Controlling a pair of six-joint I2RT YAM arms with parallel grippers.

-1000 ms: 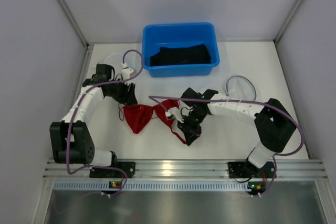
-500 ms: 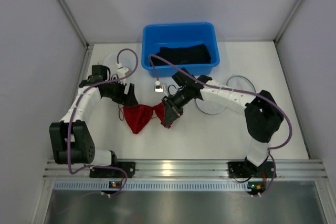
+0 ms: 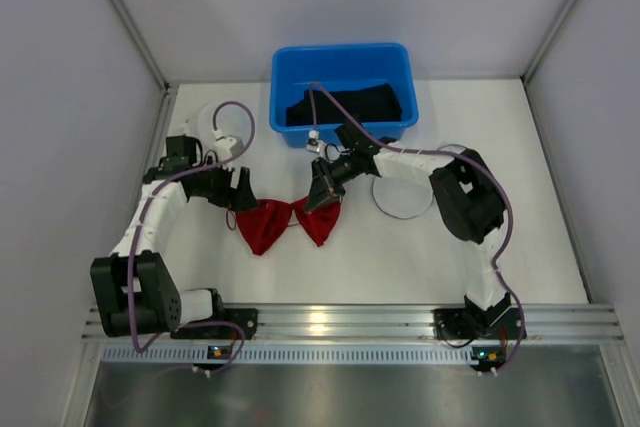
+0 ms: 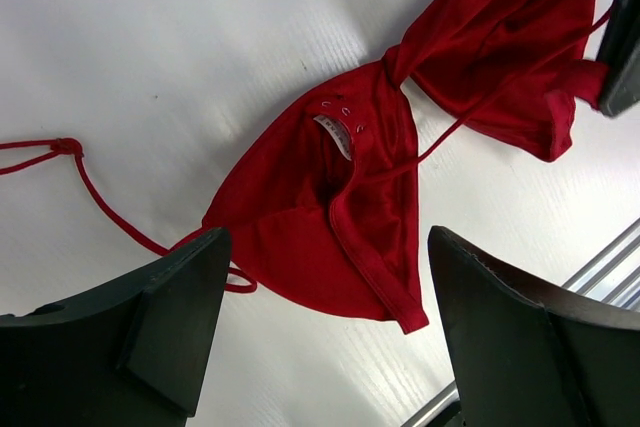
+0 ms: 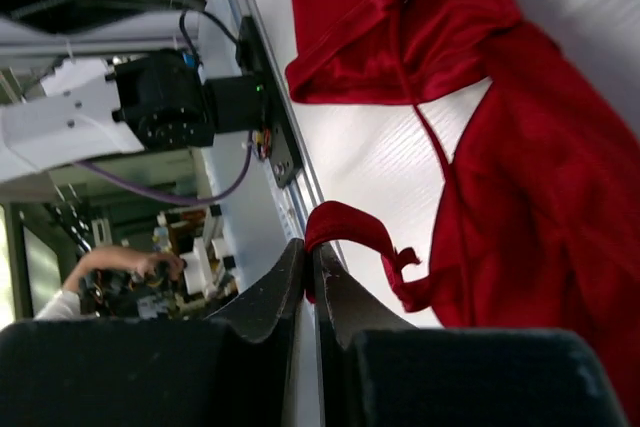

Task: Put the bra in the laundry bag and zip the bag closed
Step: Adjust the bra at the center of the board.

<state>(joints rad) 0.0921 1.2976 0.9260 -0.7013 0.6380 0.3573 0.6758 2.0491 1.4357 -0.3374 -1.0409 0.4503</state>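
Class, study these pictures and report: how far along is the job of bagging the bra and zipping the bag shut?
Done: nothing finished; the bra lies spread on the table. In hand: the right gripper has its jaws shut on a strap, and the left gripper hangs open over one cup. Left: putting the bra in the bag, probably one of the round, pale mesh pieces on the table, then zipping it.

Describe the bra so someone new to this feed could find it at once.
From the blue bin at the back of the table, come toward the arms. The bra lies on its white surface between the left gripper and the right gripper. It is the only red thing: two triangular cups with thin strings, unlike the black fabric in the bin.
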